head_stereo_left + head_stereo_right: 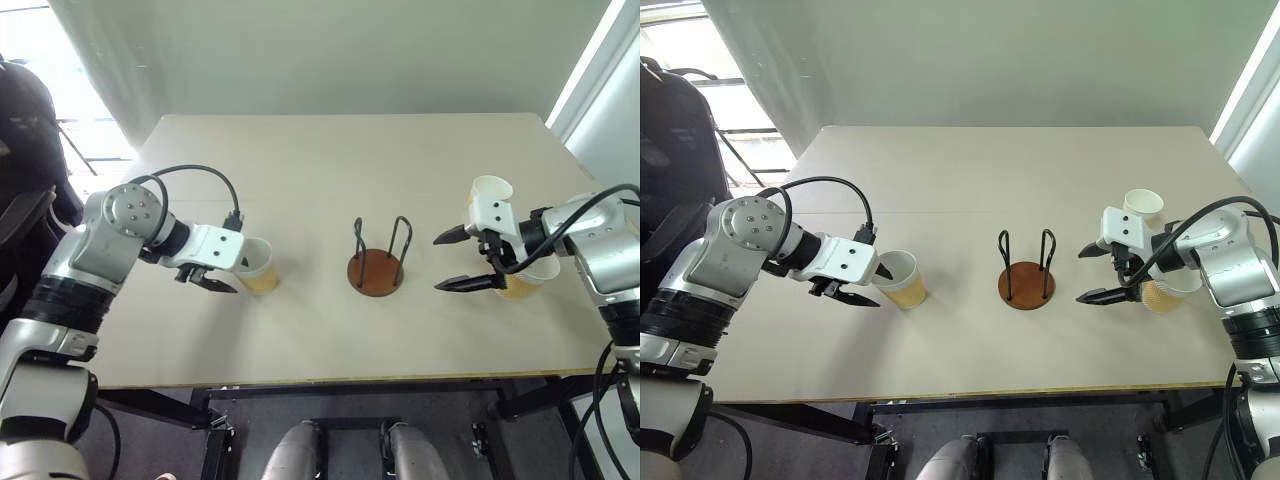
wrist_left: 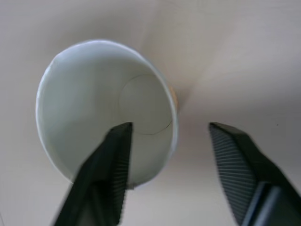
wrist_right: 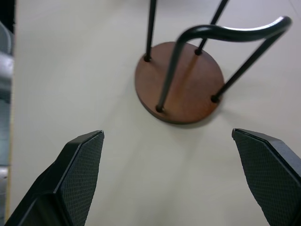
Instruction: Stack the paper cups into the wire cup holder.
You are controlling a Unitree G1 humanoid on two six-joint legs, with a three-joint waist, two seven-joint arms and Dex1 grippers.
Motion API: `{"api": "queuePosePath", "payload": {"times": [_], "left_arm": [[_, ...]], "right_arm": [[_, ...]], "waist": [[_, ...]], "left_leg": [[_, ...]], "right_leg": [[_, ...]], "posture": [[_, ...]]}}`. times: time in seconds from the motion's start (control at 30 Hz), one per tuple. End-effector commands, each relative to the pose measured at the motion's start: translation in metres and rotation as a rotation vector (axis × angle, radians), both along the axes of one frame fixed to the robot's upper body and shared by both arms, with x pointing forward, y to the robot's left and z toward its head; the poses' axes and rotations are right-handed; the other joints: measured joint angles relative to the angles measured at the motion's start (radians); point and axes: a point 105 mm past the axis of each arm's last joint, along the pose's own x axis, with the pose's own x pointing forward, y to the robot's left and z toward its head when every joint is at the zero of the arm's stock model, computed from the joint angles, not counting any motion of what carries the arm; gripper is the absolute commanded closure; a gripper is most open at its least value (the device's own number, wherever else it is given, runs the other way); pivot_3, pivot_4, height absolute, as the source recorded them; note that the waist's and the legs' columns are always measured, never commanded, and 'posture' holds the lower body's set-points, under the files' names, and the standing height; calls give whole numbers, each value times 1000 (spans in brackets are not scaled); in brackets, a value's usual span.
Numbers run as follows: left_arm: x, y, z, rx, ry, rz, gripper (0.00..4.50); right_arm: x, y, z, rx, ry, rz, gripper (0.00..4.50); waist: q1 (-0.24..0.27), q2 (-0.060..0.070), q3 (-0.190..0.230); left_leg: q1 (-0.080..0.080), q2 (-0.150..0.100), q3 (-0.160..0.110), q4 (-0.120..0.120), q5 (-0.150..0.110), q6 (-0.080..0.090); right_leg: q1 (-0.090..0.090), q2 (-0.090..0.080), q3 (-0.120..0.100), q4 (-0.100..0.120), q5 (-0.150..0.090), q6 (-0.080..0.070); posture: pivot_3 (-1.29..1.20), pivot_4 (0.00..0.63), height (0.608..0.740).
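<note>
A tan paper cup [image 1: 258,268] stands upright on the table, left of centre. My left gripper [image 1: 225,272] is at its rim. In the left wrist view one finger [image 2: 113,160] is inside the cup [image 2: 94,94] and the other finger [image 2: 240,165] is outside, with a gap to the cup's wall. The wire cup holder [image 1: 377,268], a brown disc with black wire loops, stands in the middle with no cup in it. My right gripper [image 1: 440,263] hangs open just to its right, pointing at it [image 3: 178,82]. Two more paper cups [image 1: 492,190] [image 1: 525,282] stand behind the right hand.
The beige table [image 1: 330,170] has its front edge close under both arms. A dark chair or bag [image 1: 25,120] stands off the table's left side. A pale wall rises behind the far edge.
</note>
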Motion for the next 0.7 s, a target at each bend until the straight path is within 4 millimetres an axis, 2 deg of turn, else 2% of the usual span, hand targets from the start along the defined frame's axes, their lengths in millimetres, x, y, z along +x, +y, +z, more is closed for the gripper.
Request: {"api": "queuePosePath", "payload": {"times": [0.03, 0.13, 0.17, 0.4, 0.57, 0.7], "left_arm": [[-1, 0, 4, 5, 7, -9, 3269], [-2, -3, 4, -9, 19, -18, 4324], [-3, -4, 4, -14, 24, -21, 4418], [-5, -9, 8, -50, 45, -32, 4418], [-4, -13, 13, -73, 45, -36, 4418], [-3, -23, 23, -137, 55, -41, 4418]], "right_arm": [[-3, -3, 28, 15, -63, 18, 0], [-6, -5, 38, 14, -62, 39, 0], [-7, -5, 41, 13, -61, 46, 0], [-27, -12, 57, -27, -32, 119, 0], [-32, -14, 66, -19, -36, 122, 0], [-31, -17, 72, 11, -33, 110, 0]], "waist": [[0, 0, 0], [-1, 0, 0], [-1, 0, 0], [1, 0, 0], [-3, 0, 0], [-3, 0, 0]], "left_leg": [[0, 0, 0, 0, 0, 0], [0, 0, 0, 0, 0, 0], [0, 0, 0, 0, 0, 0], [-1, 0, 0, 0, 0, 0], [0, 0, 0, 0, 0, 0], [0, 0, 0, 0, 0, 0]], "right_leg": [[0, 0, 0, 0, 0, 0], [0, 0, 0, 0, 0, 0], [0, 0, 0, 0, 0, 0], [0, 0, 0, 0, -1, 0], [0, 0, 0, 1, -1, -1], [0, 0, 0, 1, -1, -1]], "posture": [[0, 150, 740], [0, 150, 740], [0, 150, 740], [0, 150, 740], [0, 150, 740], [0, 150, 740]]}}
